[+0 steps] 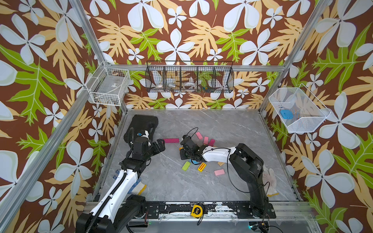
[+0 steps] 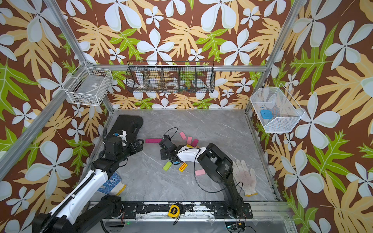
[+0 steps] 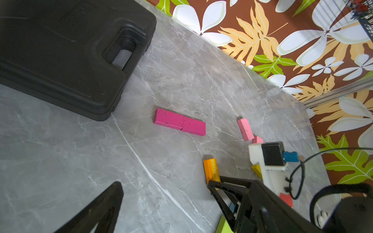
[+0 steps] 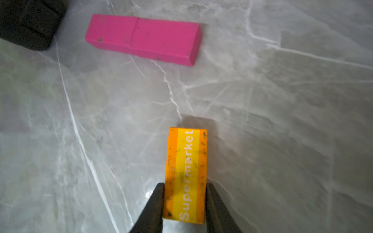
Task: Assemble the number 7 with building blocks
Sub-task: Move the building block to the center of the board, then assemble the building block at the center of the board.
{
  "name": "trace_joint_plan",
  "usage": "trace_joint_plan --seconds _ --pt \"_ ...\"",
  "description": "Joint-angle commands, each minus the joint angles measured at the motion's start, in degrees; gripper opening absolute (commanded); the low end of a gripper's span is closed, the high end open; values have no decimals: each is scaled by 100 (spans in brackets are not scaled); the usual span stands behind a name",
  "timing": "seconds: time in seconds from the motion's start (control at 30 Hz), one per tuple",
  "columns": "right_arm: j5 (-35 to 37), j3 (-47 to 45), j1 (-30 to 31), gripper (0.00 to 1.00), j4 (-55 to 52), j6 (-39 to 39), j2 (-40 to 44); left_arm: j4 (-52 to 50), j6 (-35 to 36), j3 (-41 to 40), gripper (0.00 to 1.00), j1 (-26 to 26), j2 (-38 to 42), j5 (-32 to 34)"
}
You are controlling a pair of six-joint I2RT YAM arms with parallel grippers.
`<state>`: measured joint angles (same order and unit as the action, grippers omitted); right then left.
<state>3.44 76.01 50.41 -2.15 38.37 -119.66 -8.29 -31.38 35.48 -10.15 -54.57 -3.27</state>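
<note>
Two magenta building blocks (image 1: 171, 140) (image 4: 143, 38) lie end to end as one bar on the grey table. My right gripper (image 4: 185, 184) (image 1: 181, 150) is shut on an orange and yellow block (image 4: 186, 161) printed "Supermarket", held just in front of the bar's right end and at right angles to it. My left gripper (image 3: 165, 188) (image 1: 159, 145) stands open and holds nothing, just left of the bar. Loose blocks lie around the right arm: pink (image 1: 199, 135), green (image 1: 186, 165), red-striped yellow (image 1: 202, 167), another pink (image 1: 219, 172) and plain wood (image 1: 221, 163).
A black plastic case (image 1: 143, 125) (image 3: 66, 50) lies at the back left, close to the left arm. Work gloves lie at the front left (image 2: 113, 182) and at the right (image 2: 245, 177). A yellow tape measure (image 1: 197, 210) sits on the front rail. Wire baskets (image 1: 188, 76) hang on the walls.
</note>
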Motion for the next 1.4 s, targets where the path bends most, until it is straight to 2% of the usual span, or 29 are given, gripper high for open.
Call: trace_joint_plan --seconds 0.0,0.17,0.27,0.4,0.5,0.6,0.67,0.87,0.97,1.37 --pt "85 220 19 32 -26 135 -195 170 -35 -24 100 -4 60 -25" --pt "7 449 13 35 -30 139 -390 205 -48 -58 100 -4 65 -8" --pt "-4 392 17 42 93 25 -306 223 -54 -47 100 -4 9 -18" --pt "-102 -43 -18 53 490 -544 22 217 -45 -30 100 -4 -71 -30" --pt "-220 -611 -108 54 875 -1115 380 199 -18 -3 100 -4 -105 -16" --pt "-304 -1160 -146 53 1143 -1789 716 199 -19 -6 100 -4 -118 19" --pt "-436 -1393 -186 49 1182 -2204 837 205 -20 1 100 -4 -150 10" --pt "-956 -1286 -317 38 994 -2964 642 205 -5 11 100 -2 -193 10" --pt "-849 -1050 -347 33 830 -3158 433 171 22 42 100 -4 -169 34" --pt "-1119 -526 -433 29 713 -3519 -88 135 97 40 100 -2 -146 1"
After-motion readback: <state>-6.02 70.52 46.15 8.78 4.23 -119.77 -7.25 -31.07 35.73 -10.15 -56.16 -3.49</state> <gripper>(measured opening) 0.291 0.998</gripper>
